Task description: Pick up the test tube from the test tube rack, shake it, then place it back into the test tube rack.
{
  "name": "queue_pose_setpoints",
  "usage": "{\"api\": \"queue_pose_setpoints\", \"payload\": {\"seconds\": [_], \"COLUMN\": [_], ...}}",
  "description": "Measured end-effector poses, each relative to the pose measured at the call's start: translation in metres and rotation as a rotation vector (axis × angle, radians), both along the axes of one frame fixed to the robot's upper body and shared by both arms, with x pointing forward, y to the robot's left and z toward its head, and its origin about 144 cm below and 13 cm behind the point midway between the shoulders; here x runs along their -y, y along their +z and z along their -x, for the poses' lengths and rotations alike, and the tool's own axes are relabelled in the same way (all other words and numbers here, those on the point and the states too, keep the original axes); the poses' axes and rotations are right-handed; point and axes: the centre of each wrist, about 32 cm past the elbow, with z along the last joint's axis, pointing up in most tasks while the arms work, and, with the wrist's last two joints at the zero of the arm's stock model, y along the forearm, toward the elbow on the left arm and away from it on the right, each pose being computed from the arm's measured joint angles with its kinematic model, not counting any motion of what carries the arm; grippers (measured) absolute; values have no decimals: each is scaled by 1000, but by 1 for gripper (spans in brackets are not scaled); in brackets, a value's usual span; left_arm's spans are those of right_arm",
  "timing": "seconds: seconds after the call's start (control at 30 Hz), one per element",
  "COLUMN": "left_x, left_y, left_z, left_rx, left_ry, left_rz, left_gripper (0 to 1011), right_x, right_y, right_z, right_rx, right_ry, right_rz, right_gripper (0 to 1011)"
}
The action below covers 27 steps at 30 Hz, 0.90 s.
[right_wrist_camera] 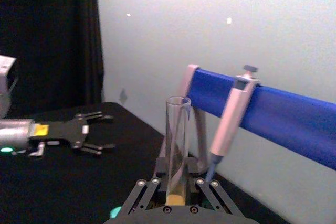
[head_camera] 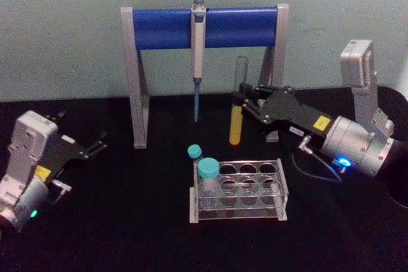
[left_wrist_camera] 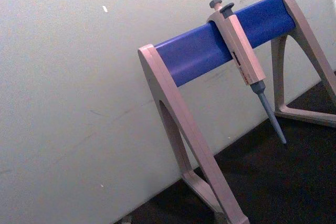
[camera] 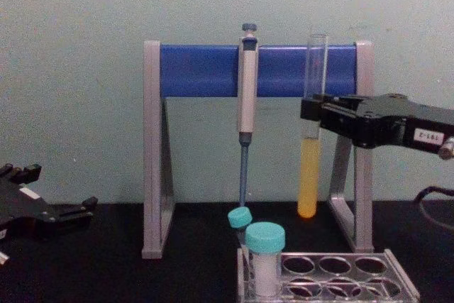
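The test tube is a long clear glass tube with yellow liquid in its lower part, held upright in the air above and behind the rack. My right gripper is shut on its middle; the same tube hangs well above the table in the chest view, and in the right wrist view it stands between the fingers. The test tube rack is a low clear plastic block with round holes, on the black table in front. My left gripper rests open at the far left, away from everything.
Two teal-capped vials stand in the rack's left end. Behind it is a grey-legged stand with a blue crossbar, from which a grey pipette hangs, close to the left of the held tube. A wall backs the table.
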Motion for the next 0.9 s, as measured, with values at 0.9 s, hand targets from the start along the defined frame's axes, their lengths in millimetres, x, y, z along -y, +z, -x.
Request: {"api": "queue_pose_setpoints", "payload": {"seconds": [0.9], "left_x": [0], "left_y": [0], "left_z": [0], "left_rx": [0], "left_ry": [0], "left_rz": [0], "left_gripper": [1009], "right_x": [27], "right_y": [0], "right_z": [20], "right_rx": [-5], "right_ry": [-113], "right_rz": [4], "right_gripper": [221]}}
